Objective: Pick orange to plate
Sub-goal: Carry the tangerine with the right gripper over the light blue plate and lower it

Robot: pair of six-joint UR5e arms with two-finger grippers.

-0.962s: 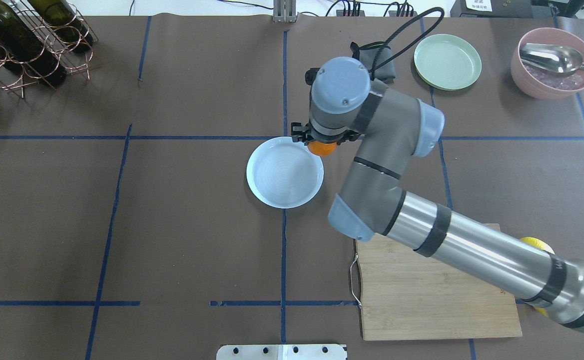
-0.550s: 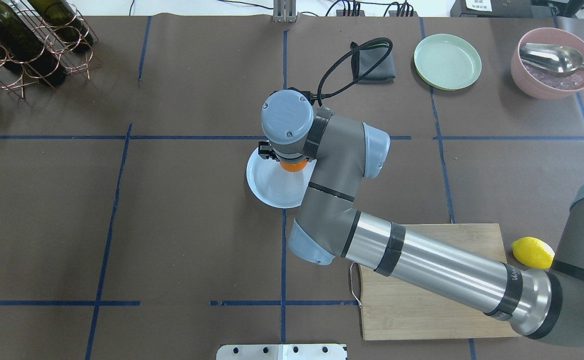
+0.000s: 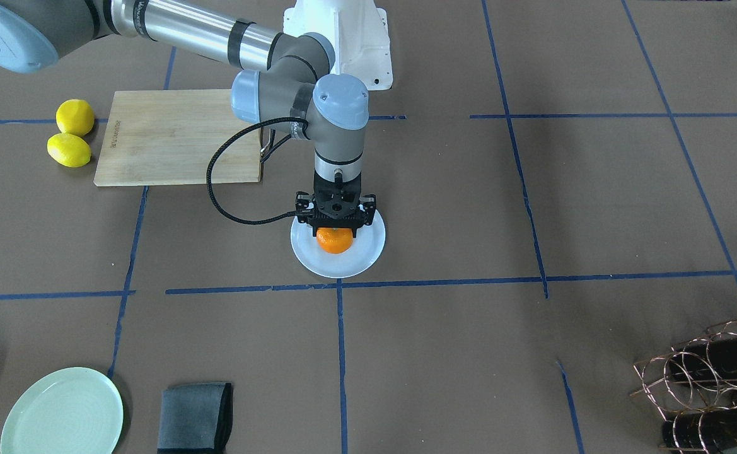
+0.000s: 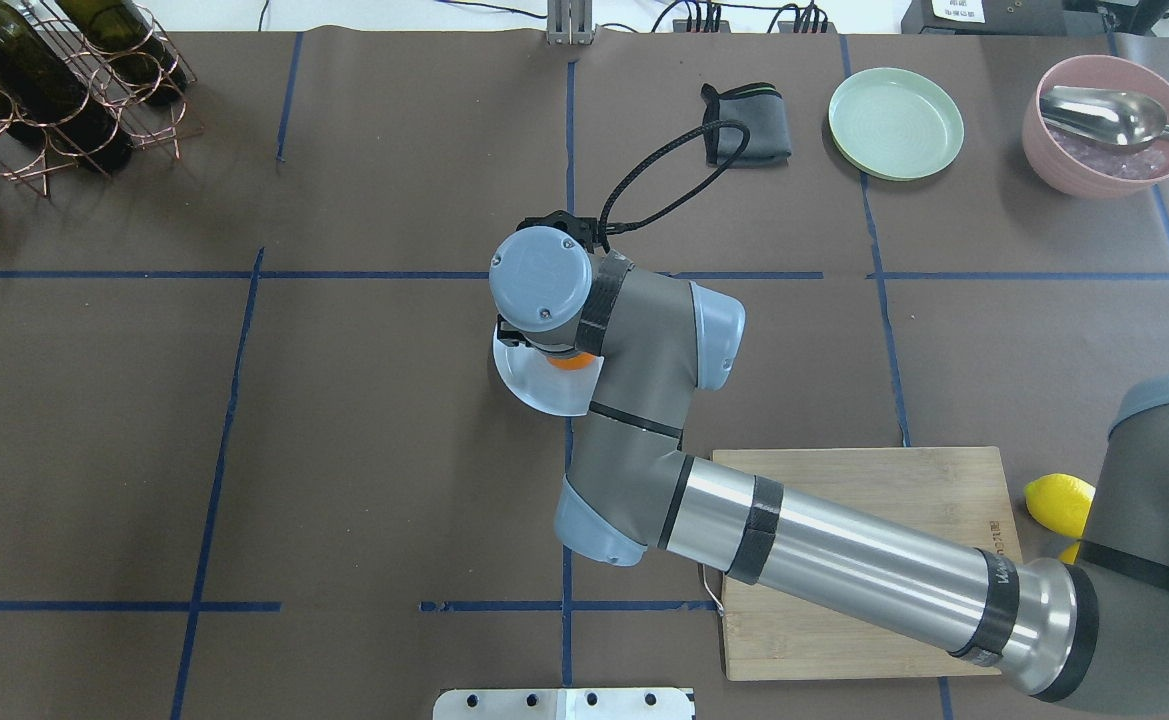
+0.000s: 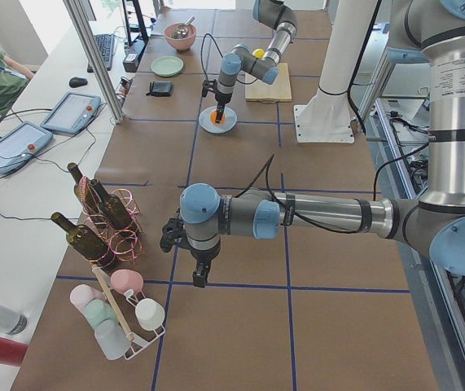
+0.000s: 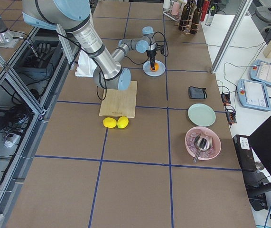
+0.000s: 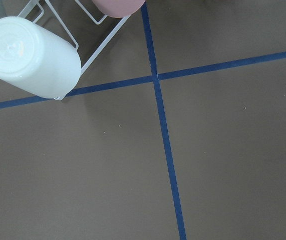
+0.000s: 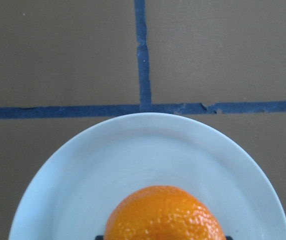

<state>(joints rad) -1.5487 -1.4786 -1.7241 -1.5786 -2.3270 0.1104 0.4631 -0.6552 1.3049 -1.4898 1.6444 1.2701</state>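
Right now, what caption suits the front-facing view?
The right arm grips the orange in its jaws over the white plate; two lemons sit beside the cutting board.

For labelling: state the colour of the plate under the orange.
Pale bluish white plate, clearest in right wrist view.

orange orange (image 3: 334, 241), pale bluish-white plate (image 3: 323, 265), brown table (image 3: 469, 208), blue tape (image 3: 444, 282).

Orange (image 3: 334, 240) now over plate (image 3: 318, 261), seemingly centred.
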